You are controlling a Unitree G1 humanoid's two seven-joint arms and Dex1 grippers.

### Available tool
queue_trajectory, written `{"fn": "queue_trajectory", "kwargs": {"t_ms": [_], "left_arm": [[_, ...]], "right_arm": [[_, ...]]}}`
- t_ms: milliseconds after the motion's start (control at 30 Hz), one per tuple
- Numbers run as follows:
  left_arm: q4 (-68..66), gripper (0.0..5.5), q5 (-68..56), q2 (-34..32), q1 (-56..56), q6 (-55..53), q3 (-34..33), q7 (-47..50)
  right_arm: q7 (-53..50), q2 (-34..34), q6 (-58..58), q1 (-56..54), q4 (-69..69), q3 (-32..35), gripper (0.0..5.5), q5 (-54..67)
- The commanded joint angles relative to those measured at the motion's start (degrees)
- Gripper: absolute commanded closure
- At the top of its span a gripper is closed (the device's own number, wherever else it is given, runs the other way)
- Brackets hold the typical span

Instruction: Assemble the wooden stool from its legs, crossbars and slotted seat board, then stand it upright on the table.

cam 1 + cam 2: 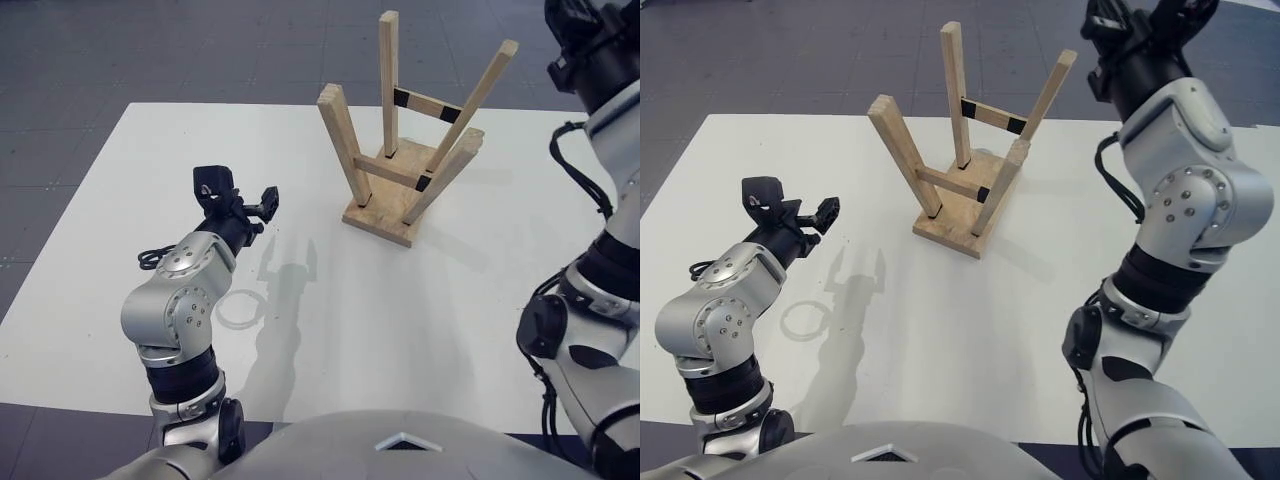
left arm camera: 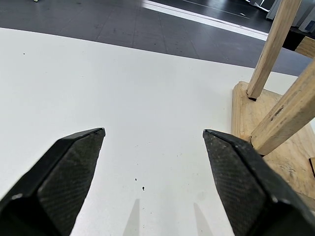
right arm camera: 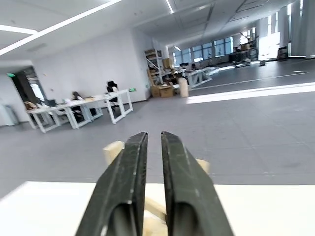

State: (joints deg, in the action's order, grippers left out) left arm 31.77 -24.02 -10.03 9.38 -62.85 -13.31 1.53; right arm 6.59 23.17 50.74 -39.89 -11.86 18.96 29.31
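Closest to us at lower left, our left end effector (image 1: 240, 197) hovers over the table (image 1: 100, 200), fingers wide apart, empty. At upper centre the stool (image 1: 392, 172) looks assembled but stands upside down on its seat board (image 1: 378, 220). We count four legs (image 1: 345, 145), two crossbars (image 1: 428, 103) and one board. Only turning it upright seems left. At upper right, our right end effector (image 3: 153, 140) is held high, fingers together, holding nothing.

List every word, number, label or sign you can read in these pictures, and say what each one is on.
None can be read.
Green sign on the far wall of the room: too small and blurred to read.
Stool, its black bands and the table: no print visible.
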Motion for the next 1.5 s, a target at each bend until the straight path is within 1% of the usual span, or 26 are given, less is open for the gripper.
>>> {"fn": "queue_trajectory", "kwargs": {"t_ms": [33, 67, 100, 133, 167, 200, 233, 367, 567, 667, 767, 867, 1100, 1167, 1233, 1300, 1367, 1400, 1433, 1467, 1500], "left_arm": [[-0.34, 1.78, 0.47, -0.69, 0.41, -0.13, 0.22, -0.63], [-0.06, 1.78, 0.53, -0.83, 0.32, -0.28, 0.02, -0.61], [-0.41, 1.78, 0.59, -1.16, 0.79, -0.30, 0.16, -0.85], [-0.59, 1.78, 0.64, -1.40, 1.09, -0.31, 0.19, -0.99], [-0.77, 1.78, 0.61, -1.54, 1.40, -0.36, 0.21, -1.12], [-0.97, 1.78, 0.58, -1.59, 1.66, -0.36, 0.27, -1.22], [-1.07, 1.78, 0.54, -1.56, 1.84, -0.42, 0.31, -1.26], [-0.57, 1.78, 0.36, -1.51, 0.90, -0.56, -0.76, -1.22], [-2.12, 1.78, 0.63, -3.78, 1.23, -0.02, -2.97, -2.08], [-3.68, 1.78, 0.90, -5.12, 2.29, 0.73, -3.79, -2.57], [-4.06, 1.78, 1.07, -5.61, 2.40, 1.01, -4.18, -2.85], [-4.06, 1.78, 1.22, -5.84, 2.15, 1.28, -4.07, -2.93], [-4.11, 1.78, 1.23, -6.63, 2.38, 1.37, -4.11, -3.35], [-4.49, 1.78, 1.63, -8.94, 1.78, 1.83, -3.96, -4.77], [-5.62, 1.78, 2.34, -13.33, 1.03, 2.95, -5.42, -7.14], [-6.12, 1.78, 1.62, -18.72, -0.52, 3.32, -9.77, -11.02], [-5.37, 1.78, -2.06, -25.72, -4.68, 2.36, -14.57, -19.75], [-4.78, 1.78, -5.05, -29.40, -7.34, 1.47, -17.11, -25.76], [-4.03, 1.78, -7.74, -32.46, -9.32, 0.76, -19.12, -30.76], [-3.48, 1.78, -10.40, -34.84, -10.51, 0.57, -20.56, -35.26], [-2.95, 1.78, -12.88, -36.59, -11.14, 0.44, -21.44, -38.79]], "right_arm": [[12.38, 8.10, -8.25, 10.01, 6.79, -11.61, 4.15, -8.00], [16.16, 10.74, -11.40, 12.53, 8.81, -16.79, 4.06, -11.65], [18.51, 12.72, -14.10, 15.91, 9.71, -21.11, 3.80, -14.95], [20.26, 13.74, -16.18, 18.36, 10.34, -24.32, 3.68, -17.46], [21.43, 13.78, -17.26, 20.49, 9.50, -26.76, 3.46, -18.88], [21.85, 13.13, -17.65, 21.84, 8.17, -27.83, 3.37, -19.41], [22.18, 12.25, -17.57, 22.52, 6.86, -28.40, 3.14, -19.53], [22.65, 6.04, -16.35, 20.49, 1.00, -33.65, 3.14, -19.91], [25.30, -8.04, -15.29, 6.74, -3.30, -41.66, 3.14, -18.51], [25.50, -14.58, -16.45, 0.92, -1.46, -41.75, 3.14, -17.43], [25.62, -15.97, -17.14, -0.49, 0.16, -39.99, 3.14, -17.15], [26.41, -13.56, -16.95, 1.79, -0.08, -37.92, 3.14, -17.20], [27.37, -11.58, -16.55, 2.45, -0.68, -35.86, 3.14, -16.54], [29.12, -9.04, -15.46, 3.30, -1.72, -34.48, 3.14, -15.49], [33.82, -4.10, -10.80, 5.57, -4.09, -31.72, 3.14, -11.14], [41.77, 4.77, -5.00, 9.23, -5.50, -28.51, 3.14, -5.93], [50.30, 14.67, -1.95, 12.47, -3.23, -25.20, 3.14, -2.39], [54.86, 19.31, -2.14, 13.37, 0.00, -24.07, 3.14, -1.80], [58.08, 22.85, -3.77, 13.58, 3.85, -23.72, 2.98, -2.55], [60.54, 24.96, -6.23, 12.70, 8.68, -23.85, 2.90, -3.79], [62.16, 26.02, -8.29, 11.28, 12.98, -24.33, 2.57, -5.04]]}}
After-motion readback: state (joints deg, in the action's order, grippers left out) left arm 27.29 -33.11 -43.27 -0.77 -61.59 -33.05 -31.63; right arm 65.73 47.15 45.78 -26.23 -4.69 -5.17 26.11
